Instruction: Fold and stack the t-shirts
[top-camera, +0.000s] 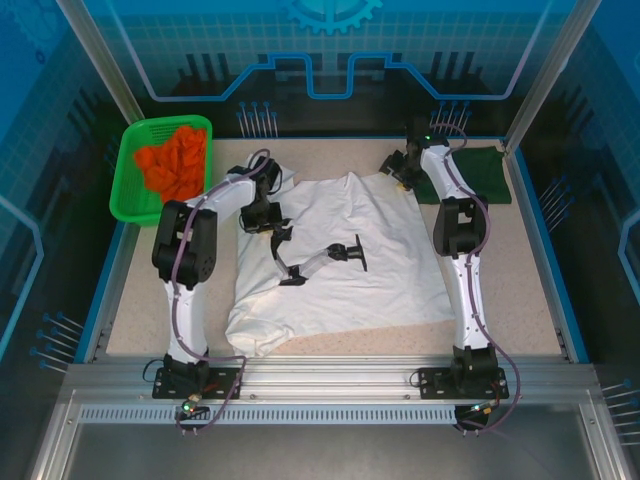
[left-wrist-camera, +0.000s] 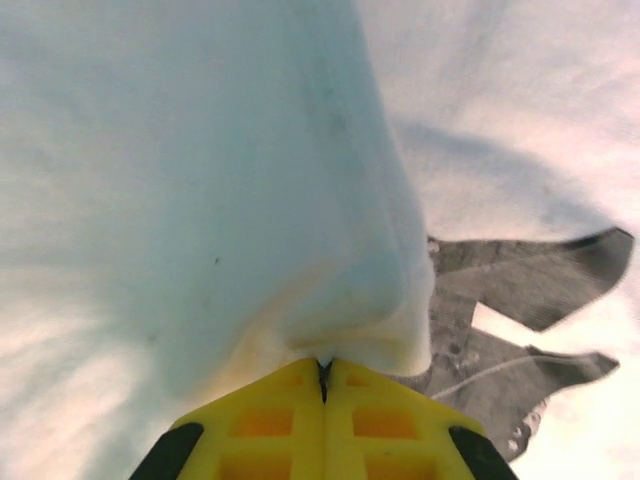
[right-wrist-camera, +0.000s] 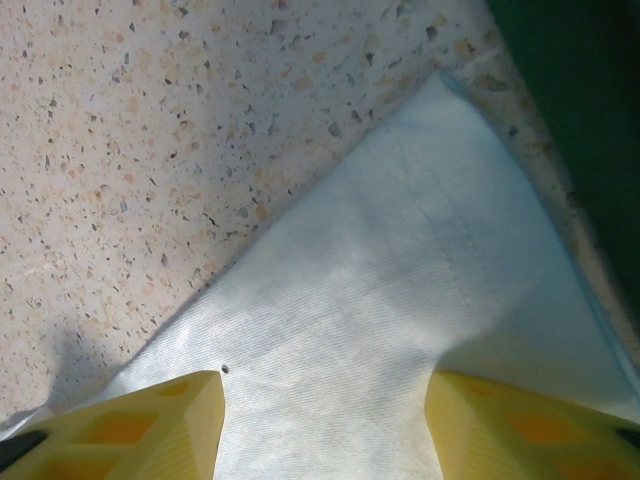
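A white t-shirt (top-camera: 350, 290) lies spread and rumpled across the middle of the table. Its left side is bunched where my left gripper (top-camera: 268, 222) sits. In the left wrist view the yellow jaws (left-wrist-camera: 322, 368) are shut on a raised fold of the white t-shirt (left-wrist-camera: 250, 200). My right gripper (top-camera: 393, 176) is at the shirt's far right corner. In the right wrist view it stands open (right-wrist-camera: 325, 430), its fingers (right-wrist-camera: 160, 430) on either side of the white cloth (right-wrist-camera: 400, 290). A dark green t-shirt (top-camera: 482, 168) lies at the back right, and its edge (right-wrist-camera: 585, 110) borders that corner.
A green mesh basket (top-camera: 128, 195) holding orange items stands at the back left. Speckled tabletop (right-wrist-camera: 180, 150) shows beyond the shirt's corner, and blue rails (top-camera: 530, 210) edge the table. Dark shapes (top-camera: 345, 252) mark the white cloth's middle.
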